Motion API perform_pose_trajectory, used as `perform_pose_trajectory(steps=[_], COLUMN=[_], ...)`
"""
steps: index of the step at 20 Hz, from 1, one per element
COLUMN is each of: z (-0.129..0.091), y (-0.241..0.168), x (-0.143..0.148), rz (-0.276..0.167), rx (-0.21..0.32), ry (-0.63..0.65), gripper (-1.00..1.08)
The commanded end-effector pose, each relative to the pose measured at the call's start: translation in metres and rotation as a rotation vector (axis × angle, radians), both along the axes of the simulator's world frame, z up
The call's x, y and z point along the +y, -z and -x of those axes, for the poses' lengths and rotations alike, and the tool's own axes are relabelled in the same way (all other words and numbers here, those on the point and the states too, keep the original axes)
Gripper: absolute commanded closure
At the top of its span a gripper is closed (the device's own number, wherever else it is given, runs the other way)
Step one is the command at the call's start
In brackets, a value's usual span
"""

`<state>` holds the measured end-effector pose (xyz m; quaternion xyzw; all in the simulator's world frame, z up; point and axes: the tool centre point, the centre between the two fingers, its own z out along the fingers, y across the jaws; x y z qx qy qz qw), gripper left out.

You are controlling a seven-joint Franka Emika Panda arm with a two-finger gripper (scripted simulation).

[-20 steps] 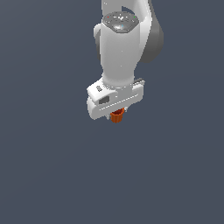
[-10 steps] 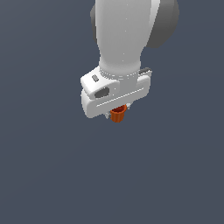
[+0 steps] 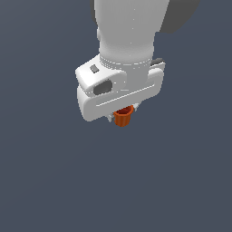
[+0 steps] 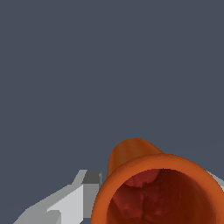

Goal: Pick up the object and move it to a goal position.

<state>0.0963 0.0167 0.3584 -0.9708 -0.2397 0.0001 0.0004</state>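
"Where is the little orange cup (image 3: 123, 117)?"

"It is right under the big white end effector (image 3: 122, 113). Nearly the whole cup pokes out below the white body. Its rim is tucked up against the underside."

"Is the end effector holding it?"

"It looks that way. The cup hangs in the air with nothing below it but plain dark grey. The end effector is closed around the orange cup, though from the outside camera the fingers are mostly hidden behind the white body."

"What does the camera on the wrist see?"

"The orange cup (image 4: 153, 188) is very close and very big there. You look straight into its round open mouth. The inside is dark red and a bit bumpy. A pale grey finger (image 4: 65, 203) sits right beside the rim and seems to touch it. I can just see a sliver of another one at the far edge of the cup."

"And the arm?"

"The thick white arm (image 3: 129, 31) comes down from above, with a dark grey part behind it."
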Motion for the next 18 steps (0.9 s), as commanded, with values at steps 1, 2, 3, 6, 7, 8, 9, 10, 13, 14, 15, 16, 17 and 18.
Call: perform_pose_trajectory(steps=[1,2,3,6,7,8,9,10,13,14,15,16,17,18], z=[-0.006,-0.008,-0.010,-0.014,-0.015,-0.017,-0.018,-0.018,-0.021,-0.021,-0.022,-0.022,-0.022,-0.022], y=[-0.009,-0.012,-0.015,-0.021,-0.023,-0.024,-0.026,-0.027,-0.030,-0.031,-0.031,-0.032,-0.032,-0.032], x=[0.000,0.000,0.000,0.000,0.000,0.000,0.000,0.000,0.000,0.000,0.000,0.000,0.000,0.000], rz=[0.001,0.001,0.001,0.001,0.001,0.001,0.001,0.001,0.001,0.001,0.001,0.001,0.001,0.001], rx=[0.000,0.000,0.000,0.000,0.000,0.000,0.000,0.000,0.000,0.000,0.000,0.000,0.000,0.000], ry=[0.000,0.000,0.000,0.000,0.000,0.000,0.000,0.000,0.000,0.000,0.000,0.000,0.000,0.000], gripper=[1.08,1.08,1.08,1.08,1.08,1.08,1.08,1.08,1.08,1.08,1.08,1.08,1.08,1.08])
